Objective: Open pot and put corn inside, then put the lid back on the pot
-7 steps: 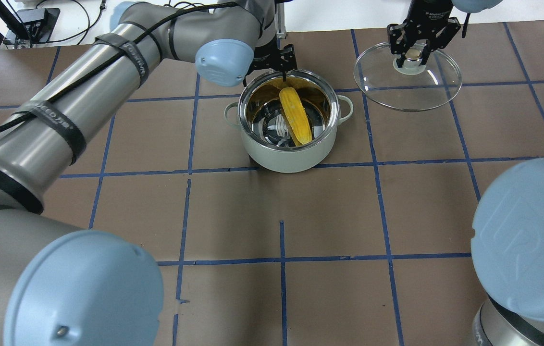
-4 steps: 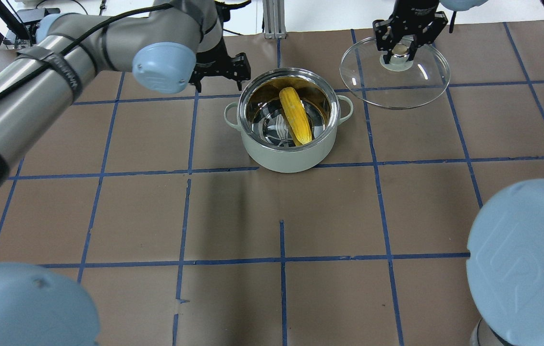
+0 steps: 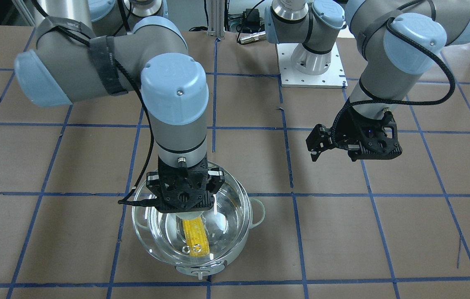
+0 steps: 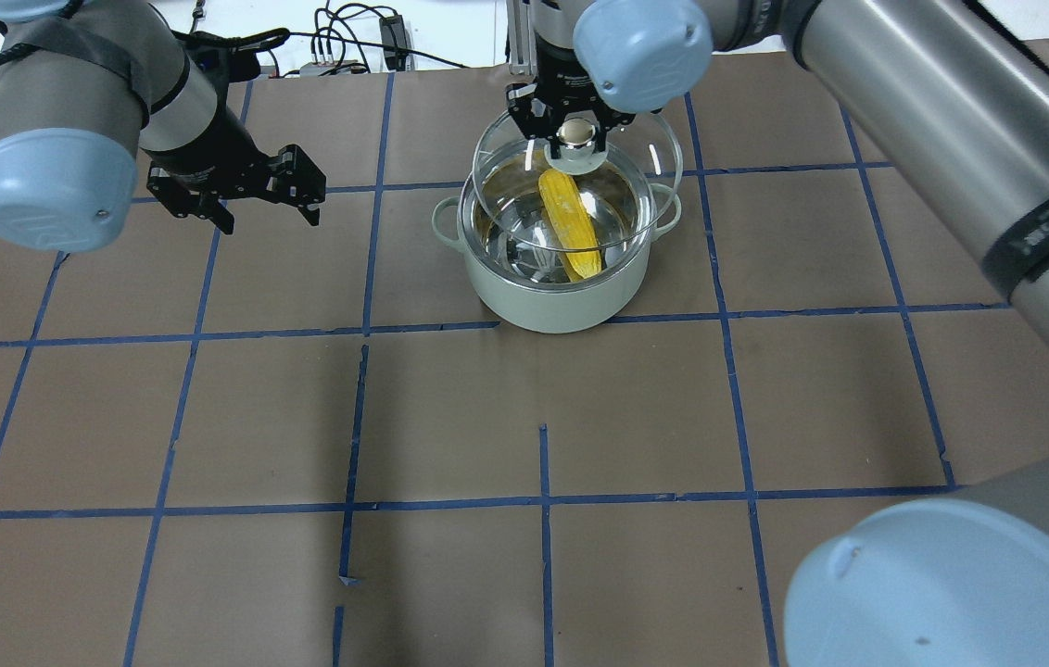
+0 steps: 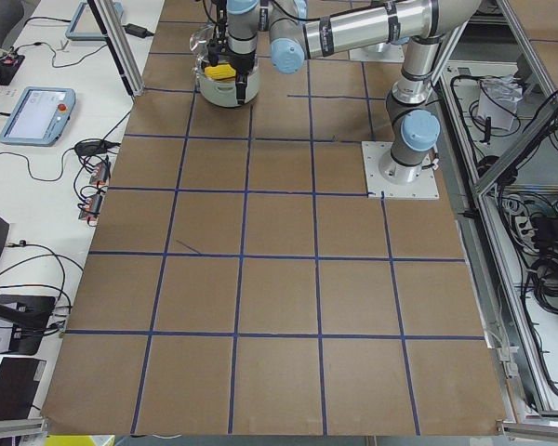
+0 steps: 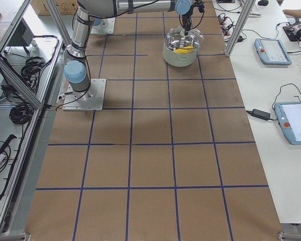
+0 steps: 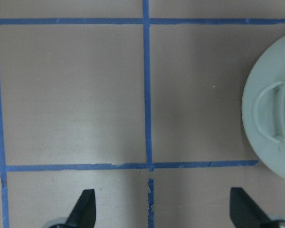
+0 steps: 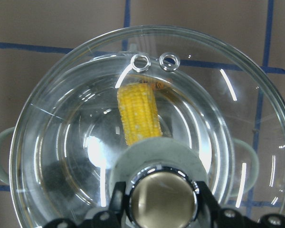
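Observation:
The shiny steel pot (image 4: 562, 296) with a pale base stands at the table's far middle. The yellow corn (image 4: 571, 227) lies inside it and shows through the glass in the right wrist view (image 8: 138, 111). My right gripper (image 4: 577, 139) is shut on the knob of the clear glass lid (image 4: 638, 148) and holds it over the pot's mouth, slightly off-centre and apparently just above the rim. In the front-facing view the lid (image 3: 228, 207) covers the pot (image 3: 260, 214). My left gripper (image 4: 270, 218) is open and empty over bare table, left of the pot.
Brown paper with a blue tape grid covers the table (image 4: 543, 417). In the left wrist view the pot's pale side and loop handle (image 7: 270, 118) sit at the right edge. The arm base plate (image 3: 312, 68) is at the robot's side.
My right gripper has carried the lid from the far right to over the pot. My left gripper has pulled away from the pot's far rim to the left, open.

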Available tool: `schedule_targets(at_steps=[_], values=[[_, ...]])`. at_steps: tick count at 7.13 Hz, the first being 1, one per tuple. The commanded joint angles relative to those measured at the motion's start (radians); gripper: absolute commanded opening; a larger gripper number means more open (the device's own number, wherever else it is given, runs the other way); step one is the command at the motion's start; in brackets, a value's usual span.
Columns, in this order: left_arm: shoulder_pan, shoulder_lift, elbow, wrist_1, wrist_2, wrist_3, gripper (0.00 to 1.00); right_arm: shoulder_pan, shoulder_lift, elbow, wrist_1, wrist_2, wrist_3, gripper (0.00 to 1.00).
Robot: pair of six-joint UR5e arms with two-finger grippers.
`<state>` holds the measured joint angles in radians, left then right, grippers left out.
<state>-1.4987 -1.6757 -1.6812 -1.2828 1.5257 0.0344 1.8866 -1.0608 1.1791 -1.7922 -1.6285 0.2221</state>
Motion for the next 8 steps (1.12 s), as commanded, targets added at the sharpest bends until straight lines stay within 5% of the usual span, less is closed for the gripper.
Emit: schedule_targets(at_steps=[1, 4, 8], values=[[0.0, 0.066, 0.003, -0.107, -0.004, 0.001, 1.0, 0.016, 0.013, 0.036, -0.038, -0.002, -0.004, 0.08], [-0.012, 0.125, 0.043, -0.266, -0.007, 0.001, 1.0, 0.009, -0.013, 0.138, -0.146, 0.001, -0.015, 0.08], [-0.02, 0.125, 0.07, -0.277, -0.019, 0.004, 1.0, 0.012, -0.024, 0.151, -0.15, 0.01, 0.014, 0.09]])
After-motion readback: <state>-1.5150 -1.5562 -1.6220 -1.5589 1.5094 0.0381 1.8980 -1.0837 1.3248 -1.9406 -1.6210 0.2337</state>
